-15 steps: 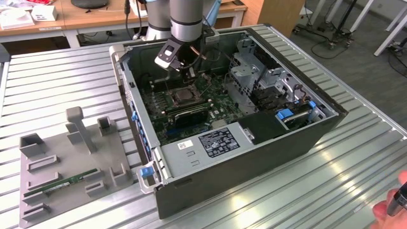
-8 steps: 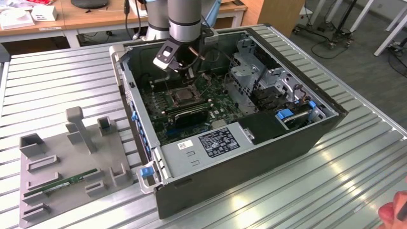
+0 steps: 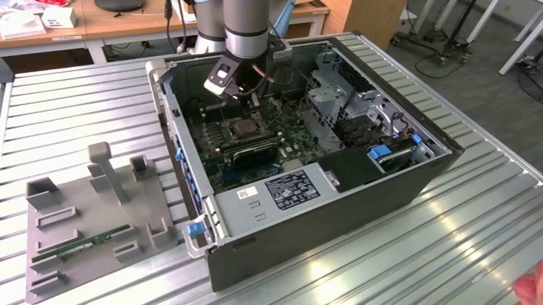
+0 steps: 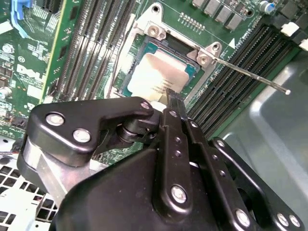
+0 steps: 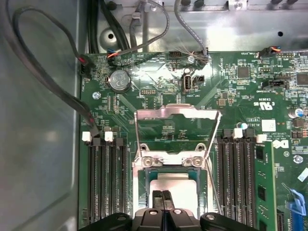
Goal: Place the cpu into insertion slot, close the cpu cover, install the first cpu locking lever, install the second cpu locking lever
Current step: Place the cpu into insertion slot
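- End effector (image 5: 162, 193): fingers are pressed together, nothing pinched, tips held just over the cpu (image 5: 185, 187).
- Cpu is seated in its socket; the cover (image 5: 178, 113) is folded back open.
- One lever (image 4: 250, 76) is raised; the cover is best pushed down evenly, clear of it.

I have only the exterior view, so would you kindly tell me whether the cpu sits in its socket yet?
Observer: Yes, in both wrist views the cpu lies in the socket, metal top up.
Operator: Thanks. Is the cpu cover closed over it?
Observer: No, in the first wrist view the cpu cover stands open, swung back from the socket.
Operator: And the gripper?
Observer: The gripper is shut, above the cpu; contact I cannot tell.
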